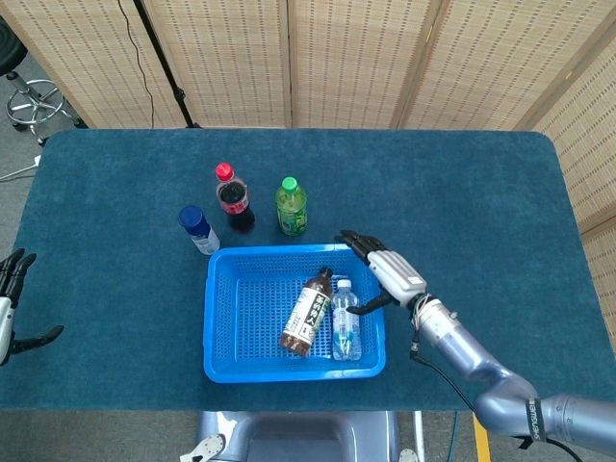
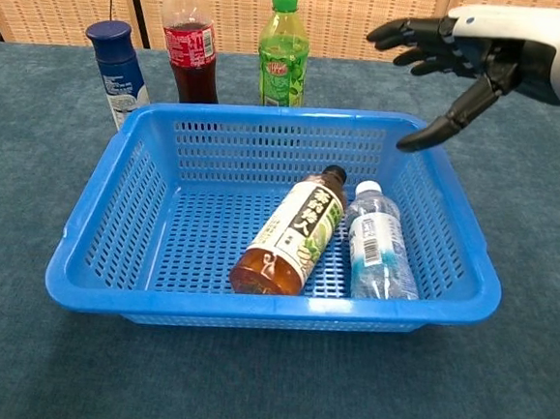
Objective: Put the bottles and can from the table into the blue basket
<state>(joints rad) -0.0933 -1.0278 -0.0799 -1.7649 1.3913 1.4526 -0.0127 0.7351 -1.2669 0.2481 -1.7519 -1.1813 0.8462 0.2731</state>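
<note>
While the left robot hand (image 1: 12,308) waits at the far left edge of the tabletop (image 1: 500,192) with its fingers spread and nothing in them, the work sits toward the middle. Beyond the far left corner of the blue basket (image 2: 97,195) stand the blue-capped can (image 2: 116,69), then the red-capped cola bottle (image 2: 191,47), then the green bottle (image 2: 283,56), all upright and close together. Inside the basket lie the brown tea bottle (image 2: 288,234) and, just right of it, the clear water bottle (image 2: 379,251). Above the basket's far right corner hangs the right robot hand (image 2: 466,59), fingers splayed and empty. The green bottle looks nearest to it; I'd approach from its right side and grip the body low, so the cola beside it isn't knocked.
</note>
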